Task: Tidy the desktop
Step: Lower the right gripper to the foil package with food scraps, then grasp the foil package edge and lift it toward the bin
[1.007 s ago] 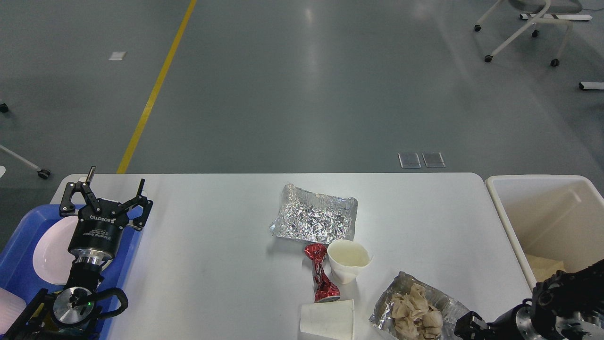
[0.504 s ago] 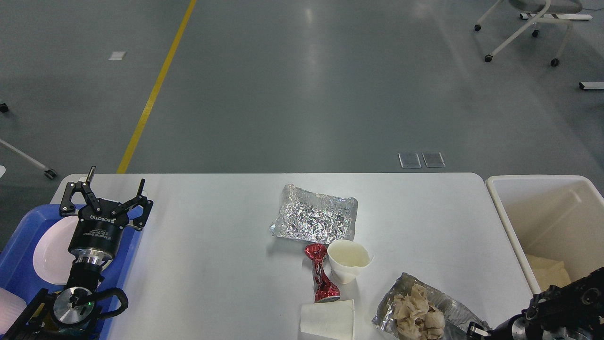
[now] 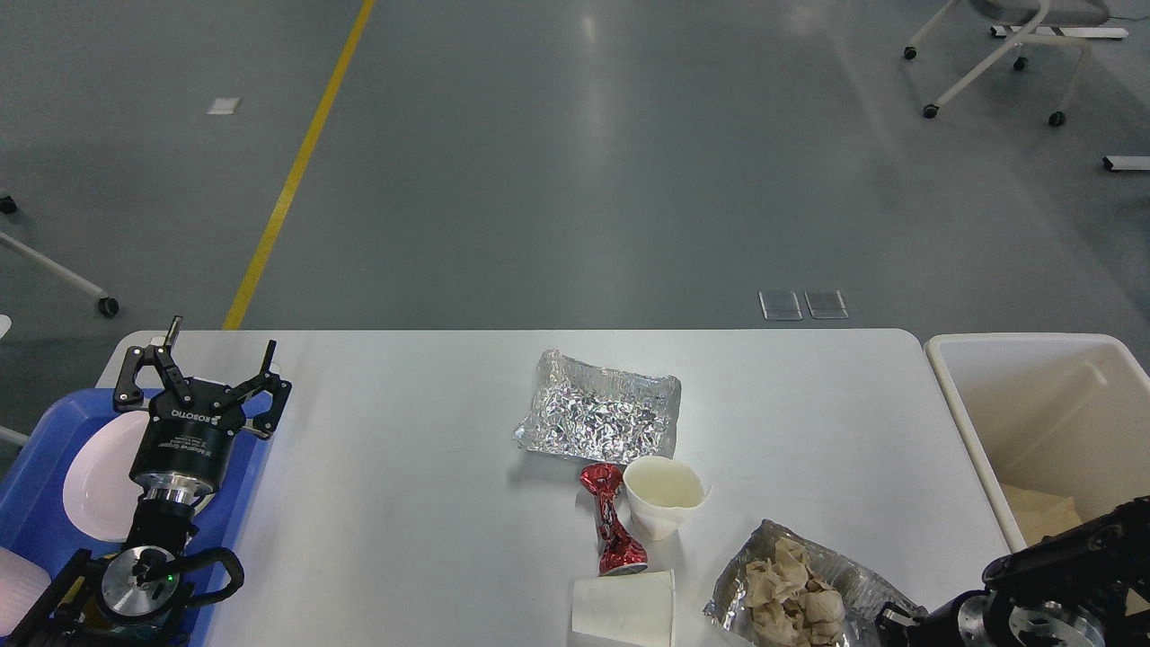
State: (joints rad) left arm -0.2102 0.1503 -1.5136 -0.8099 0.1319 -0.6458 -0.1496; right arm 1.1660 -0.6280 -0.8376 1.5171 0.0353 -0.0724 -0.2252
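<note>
The white desktop carries a crumpled foil tray, a crushed red can, an upright white paper cup, a paper cup lying on its side and a foil sheet holding crumpled brown tissue. My left gripper is open and empty, pointing away over the desktop's left end, above the blue tray. My right gripper is dark and mostly cut off at the bottom edge. It sits against the right edge of the foil with tissue, and its fingers cannot be told apart.
A blue tray with a white plate lies at the left end under my left arm. A cream bin with some paper inside stands off the right end. A chair stands on the floor far right.
My right arm shifted in the bottom right corner, dropping low and then coming back toward the foil with tissue, which moved slightly. A chair leg at far left rolled. The left arm stayed still.
</note>
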